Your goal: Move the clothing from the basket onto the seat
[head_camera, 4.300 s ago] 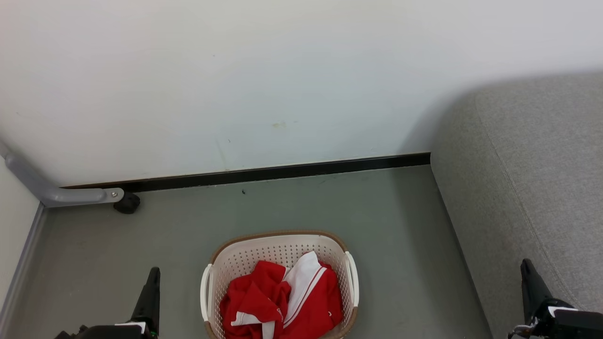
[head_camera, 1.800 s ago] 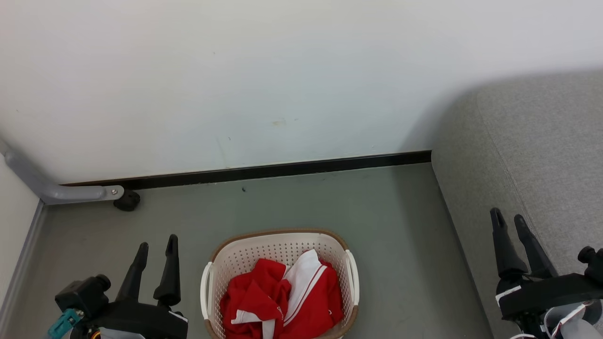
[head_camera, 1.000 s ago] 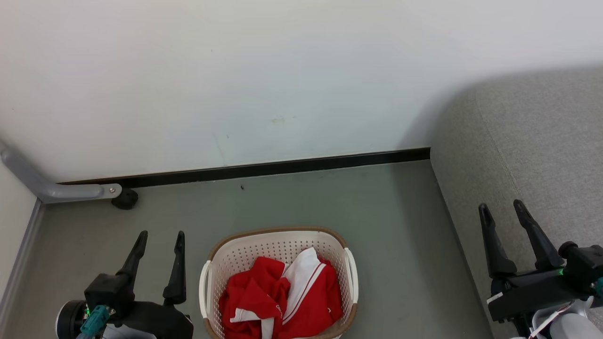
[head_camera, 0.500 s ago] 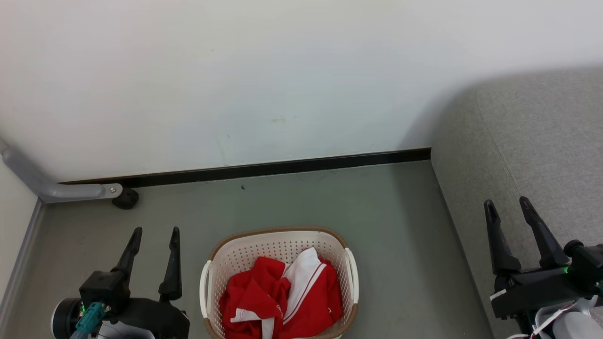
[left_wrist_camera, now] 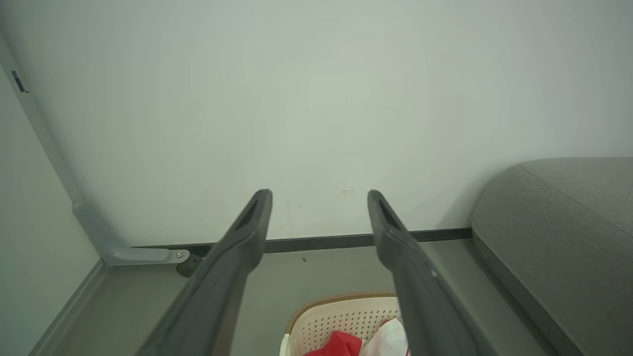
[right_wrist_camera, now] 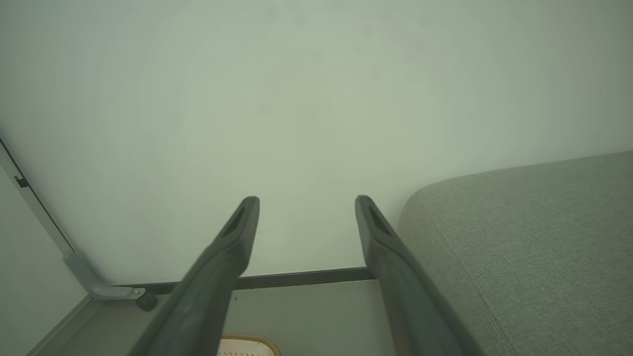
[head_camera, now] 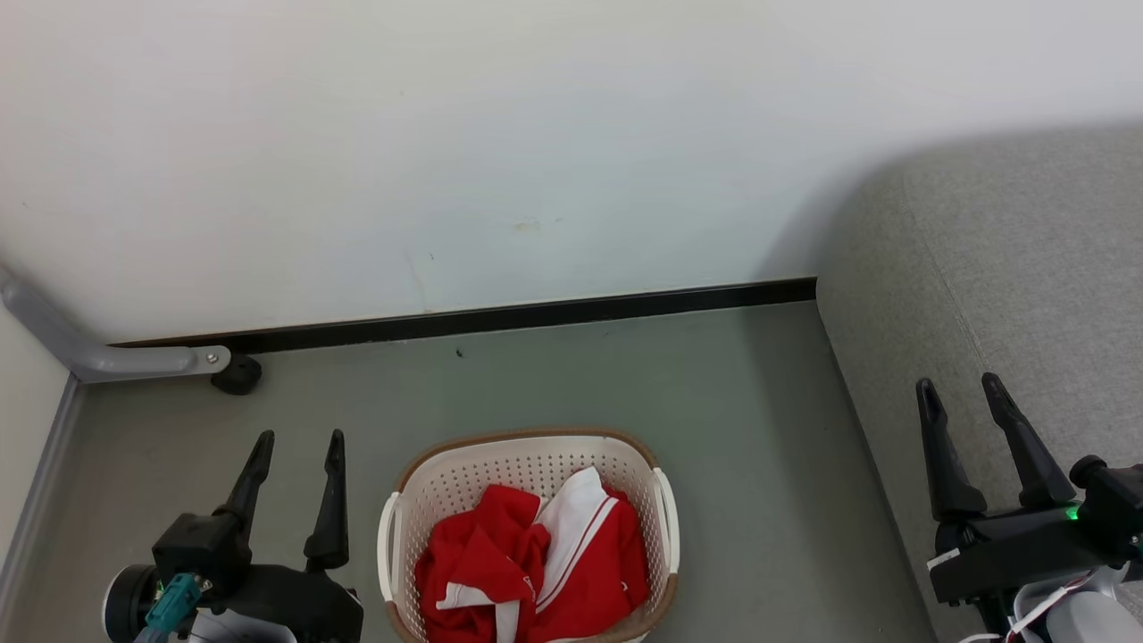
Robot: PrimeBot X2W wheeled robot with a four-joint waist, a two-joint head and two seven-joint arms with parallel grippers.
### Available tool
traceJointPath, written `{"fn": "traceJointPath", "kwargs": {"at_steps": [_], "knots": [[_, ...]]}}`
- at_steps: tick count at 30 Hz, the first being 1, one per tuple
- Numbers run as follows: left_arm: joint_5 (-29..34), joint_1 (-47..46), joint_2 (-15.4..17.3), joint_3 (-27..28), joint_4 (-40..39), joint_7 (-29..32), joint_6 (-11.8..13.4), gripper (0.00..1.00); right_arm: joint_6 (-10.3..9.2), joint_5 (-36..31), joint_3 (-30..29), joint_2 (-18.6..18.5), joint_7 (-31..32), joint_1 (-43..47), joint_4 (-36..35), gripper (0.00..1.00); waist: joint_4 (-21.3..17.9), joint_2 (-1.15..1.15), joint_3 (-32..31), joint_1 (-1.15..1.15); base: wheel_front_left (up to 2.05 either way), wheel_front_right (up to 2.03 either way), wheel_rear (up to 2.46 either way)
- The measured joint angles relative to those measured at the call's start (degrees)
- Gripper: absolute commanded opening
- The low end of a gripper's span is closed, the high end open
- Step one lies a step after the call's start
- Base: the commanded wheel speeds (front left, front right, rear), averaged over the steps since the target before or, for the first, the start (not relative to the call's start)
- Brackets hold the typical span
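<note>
The red clothing (head_camera: 533,564) with white trim lies crumpled in the cream basket (head_camera: 527,455), which stands on the grey floor at the bottom middle of the head view. The left wrist view catches the basket (left_wrist_camera: 341,316) and a bit of the clothing (left_wrist_camera: 341,345) at its lower edge. The light grey seat (head_camera: 1009,259) fills the right side. My left gripper (head_camera: 300,439) hovers open and empty left of the basket. Over the seat's front edge my right gripper (head_camera: 960,386) also stands open and empty. In the wrist views the left gripper (left_wrist_camera: 320,194) and right gripper (right_wrist_camera: 306,200) point toward the wall.
A white wall with a black baseboard (head_camera: 500,317) runs behind the basket. A grey metal leg with a black caster (head_camera: 237,375) sits at the far left by a side panel. Open grey floor (head_camera: 571,384) lies between basket and wall.
Both grippers rose into the head view over the last few seconds and have held nearly still for the last second. The clothing and basket have not moved; the camera shifted slightly.
</note>
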Motion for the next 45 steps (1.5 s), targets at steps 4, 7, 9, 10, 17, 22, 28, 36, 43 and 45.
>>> {"fn": "traceJointPath", "kwargs": {"at_steps": [4, 7, 9, 10, 17, 22, 28, 36, 43, 45], "knots": [[0.0, 0.0, -0.1, 0.5, -0.1, 0.0, -0.4, 1.00, 0.24, 0.0, -0.4, 0.2, 0.0, 0.0, 0.0, 1.00, 0.0, 0.00, 0.3, 0.00, 0.00, 0.00, 0.00], [0.4, 0.0, -0.1, 1.1, -0.6, 0.0, -0.5, 1.00, 0.52, -0.6, -0.6, 0.4, 0.0, 0.0, -0.2, 1.00, -0.1, 0.00, 0.7, 0.00, 0.00, 0.00, 0.00], [1.0, 0.0, -0.1, 1.4, -0.8, 0.0, -0.5, 1.00, 0.71, -1.0, -0.8, 0.6, 0.0, 0.0, -0.3, 1.00, -0.1, 0.00, 1.1, 0.00, 0.00, 0.00, 0.00], [1.1, 0.0, -0.2, 1.5, -0.9, 0.0, -0.5, 1.00, 0.73, -1.2, -0.9, 0.8, 0.0, 0.0, -0.5, 1.00, -0.1, 0.00, 1.3, 0.00, 0.00, 0.00, 0.00], [1.1, -0.1, -0.4, 2.6, -1.8, 0.0, -1.0, 1.00, 0.86, -2.0, -1.4, 1.7, 0.0, 0.0, -1.1, 1.00, -0.4, 0.00, 3.2, 0.00, 0.00, 0.00, 0.00], [1.4, -0.4, -0.4, 3.1, -2.2, 0.0, -1.0, 1.00, 1.23, -2.1, -1.5, 2.1, 0.0, 0.0, -1.1, 1.00, -0.6, 0.00, 4.4, 0.00, 0.00, 0.00, 0.00], [1.5, -1.6, -0.4, 3.4, -3.2, 0.0, -1.5, 1.00, 1.32, -2.5, -1.9, 3.0, 0.0, -0.1, -1.2, 1.00, -1.0, 0.00, 6.4, 0.00, 0.00, 0.00, 0.00], [1.5, -2.7, 0.2, 3.9, -3.7, 0.0, -2.5, 1.00, 1.74, -2.9, -2.3, 3.9, 0.0, -2.2, -1.1, 1.00, -1.7, 0.00, 9.5, 0.01, 0.00, 0.00, 0.00], [1.5, -4.6, 0.4, 3.8, -4.2, 0.0, -3.0, 1.00, 1.74, -3.3, -2.8, 5.0, 0.0, -2.6, -1.0, 1.00, -2.3, 0.00, 12.5, 0.01, 0.00, 0.00, 0.00], [1.5, -4.8, 0.4, 3.8, -4.2, 0.0, -3.1, 1.00, 1.76, -3.4, -2.8, 5.3, 0.0, -3.1, -1.0, 1.00, -2.5, 0.00, 13.4, 0.01, 0.00, 0.00, 0.00]]}}
